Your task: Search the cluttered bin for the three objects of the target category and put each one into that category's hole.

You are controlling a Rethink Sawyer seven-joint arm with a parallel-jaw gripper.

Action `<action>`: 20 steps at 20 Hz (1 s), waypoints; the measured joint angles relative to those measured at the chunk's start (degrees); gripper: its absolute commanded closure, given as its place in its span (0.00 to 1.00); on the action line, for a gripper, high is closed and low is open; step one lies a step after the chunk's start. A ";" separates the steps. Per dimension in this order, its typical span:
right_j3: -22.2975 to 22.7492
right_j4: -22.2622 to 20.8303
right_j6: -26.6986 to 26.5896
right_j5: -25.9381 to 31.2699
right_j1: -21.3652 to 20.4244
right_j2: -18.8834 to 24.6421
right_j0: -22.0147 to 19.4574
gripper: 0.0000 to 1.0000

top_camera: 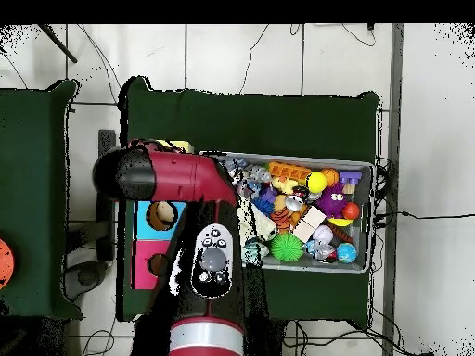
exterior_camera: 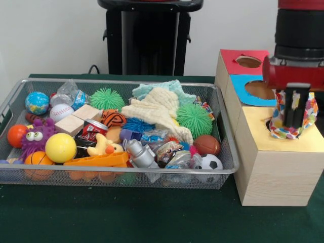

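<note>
My gripper (exterior_camera: 295, 123) hangs over the yellow-topped wooden box (exterior_camera: 298, 147) at the right of the front view. It is shut on a floppy piece with a red, blue, yellow and white pattern (exterior_camera: 310, 114), which sits right at the yellow hole (exterior_camera: 268, 124); the piece hides most of the hole. The wire mesh bin (exterior_camera: 116, 175) lies to the left, full of toys. Another patterned scrap (exterior_camera: 206, 108) shows at the bin's far right, beside a green spiky ball (exterior_camera: 194, 119). In the overhead view the arm (top_camera: 211, 260) covers the gripper and the yellow box; the bin (top_camera: 371, 215) shows to its right.
The blue-topped box (exterior_camera: 253, 91) and the red-topped box (exterior_camera: 243, 61) stand behind the yellow one. In the bin are a cream knitted cloth (exterior_camera: 157, 109), a yellow ball (exterior_camera: 60, 147), a soccer ball (exterior_camera: 209, 163), foil packets (exterior_camera: 169, 152) and a purple toy (exterior_camera: 35, 136).
</note>
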 measured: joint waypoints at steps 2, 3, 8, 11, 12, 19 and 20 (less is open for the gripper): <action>1.26 0.00 0.00 2.13 -2.48 0.00 0.67 1.00; 1.56 0.01 0.00 2.61 -3.08 0.00 0.77 1.00; 4.51 0.00 0.00 4.67 -7.63 -0.02 0.62 1.00; 5.65 -0.04 0.00 4.67 -8.70 -0.02 0.14 1.00; 5.92 -0.04 0.00 4.67 -8.78 -0.02 -0.02 1.00; 7.78 -0.18 0.00 4.64 -8.02 0.03 -1.26 1.00; 7.91 -0.27 0.00 4.59 -7.80 0.03 -1.39 1.00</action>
